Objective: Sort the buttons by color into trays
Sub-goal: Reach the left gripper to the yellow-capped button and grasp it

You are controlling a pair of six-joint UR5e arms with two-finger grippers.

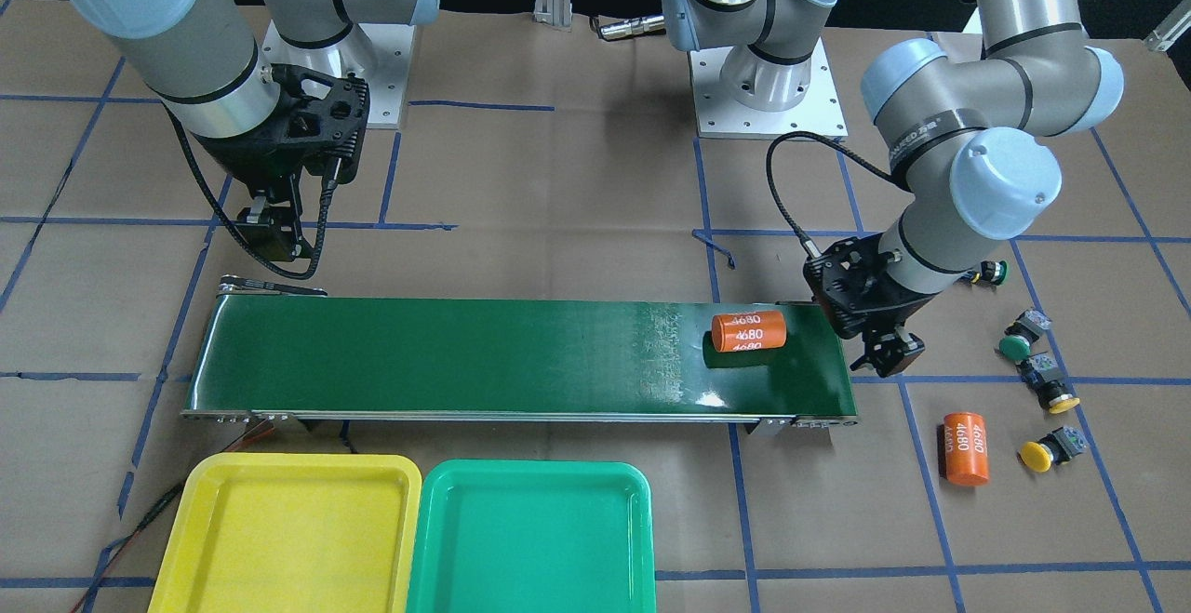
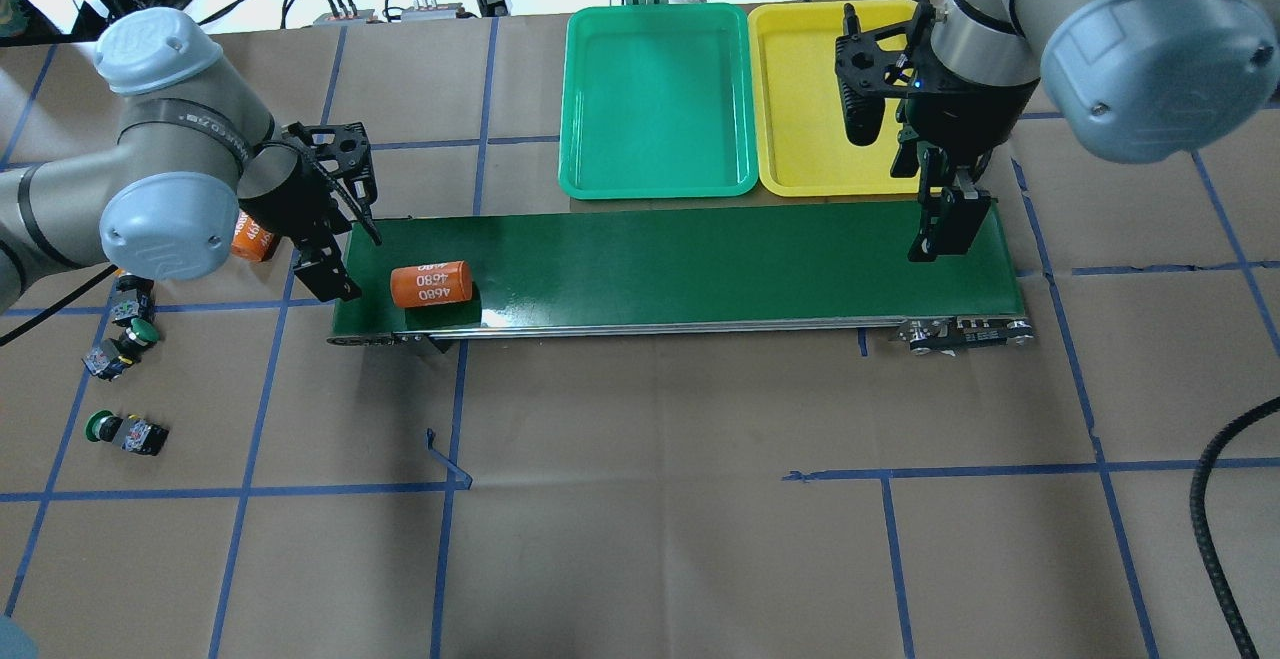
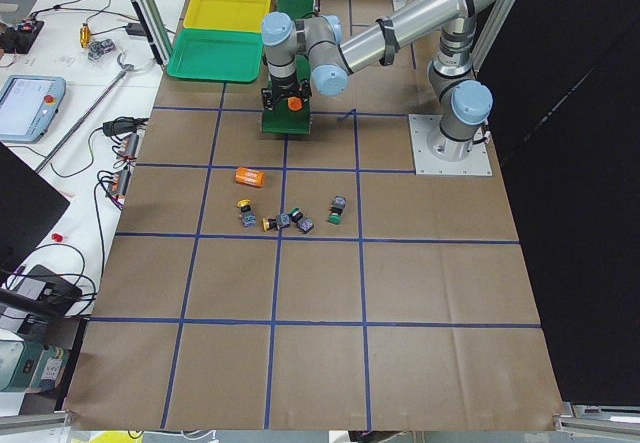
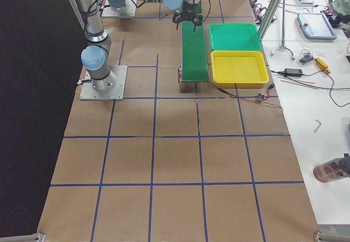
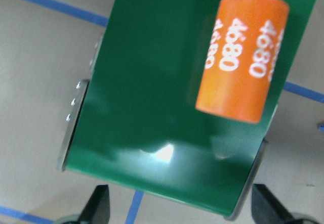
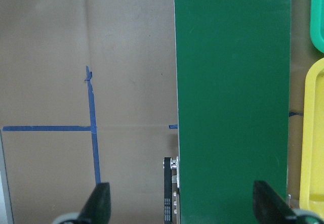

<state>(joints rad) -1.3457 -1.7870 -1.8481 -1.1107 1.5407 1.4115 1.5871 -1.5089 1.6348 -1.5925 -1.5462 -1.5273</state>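
Note:
Four buttons lie on the brown paper off the belt's end by my left arm: a green one (image 1: 991,271), a green one (image 1: 1014,345), a yellow one (image 1: 1061,399) and a yellow one (image 1: 1037,455). The yellow tray (image 1: 288,539) and the green tray (image 1: 530,539) sit side by side beyond the belt, both empty. My left gripper (image 1: 889,353) is open and empty over the belt's end, next to an orange cylinder (image 5: 243,57). My right gripper (image 2: 945,229) is open and empty above the belt's other end, near the yellow tray (image 2: 810,99).
A long dark-green conveyor belt (image 2: 700,259) runs across the table. One orange "4680" cylinder (image 1: 749,331) lies on it near my left gripper. A second cylinder (image 1: 966,447) lies on the paper beside the yellow buttons.

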